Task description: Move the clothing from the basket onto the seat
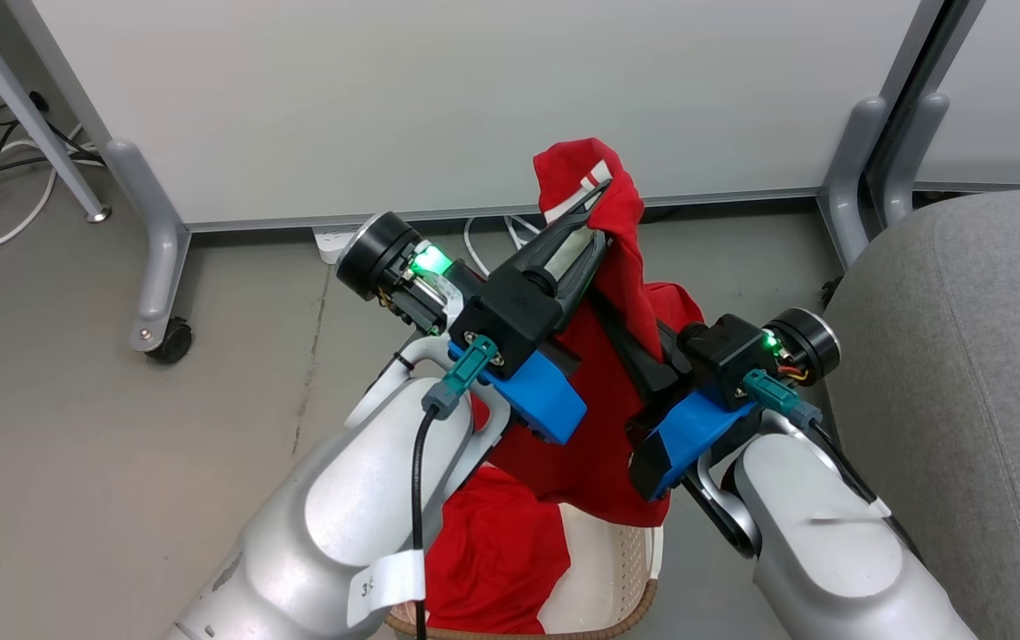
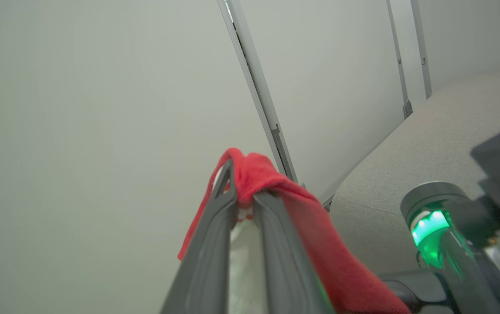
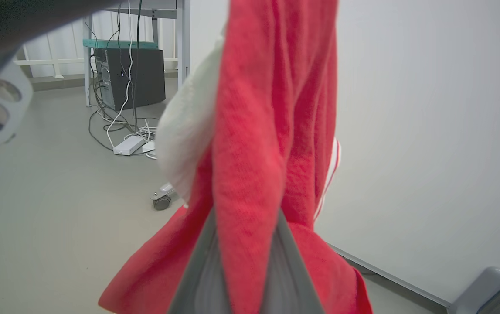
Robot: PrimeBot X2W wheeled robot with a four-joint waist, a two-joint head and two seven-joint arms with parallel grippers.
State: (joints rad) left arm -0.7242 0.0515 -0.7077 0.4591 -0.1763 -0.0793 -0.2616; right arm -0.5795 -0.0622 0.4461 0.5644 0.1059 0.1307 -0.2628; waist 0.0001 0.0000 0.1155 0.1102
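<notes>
A red garment (image 1: 625, 267) with white trim hangs in the air above the basket (image 1: 607, 569), held from two sides. My left gripper (image 1: 597, 197) is shut on its top fold, seen close as the gripper (image 2: 245, 192) pinching red cloth (image 2: 319, 235). My right gripper (image 1: 630, 342) is shut on the same garment lower down, its tips buried in fabric; in the right wrist view the cloth (image 3: 258, 131) runs up between that gripper's (image 3: 247, 218) fingers. A second red garment (image 1: 492, 551) lies in the basket. The grey seat (image 1: 963, 356) stands at the right.
A white partition wall (image 1: 474, 98) on grey castor feet (image 1: 158, 293) stands close behind the garment. Cables and a power strip (image 1: 332, 240) lie at its base. A computer tower (image 3: 132, 76) and more cables sit on the grey floor further off.
</notes>
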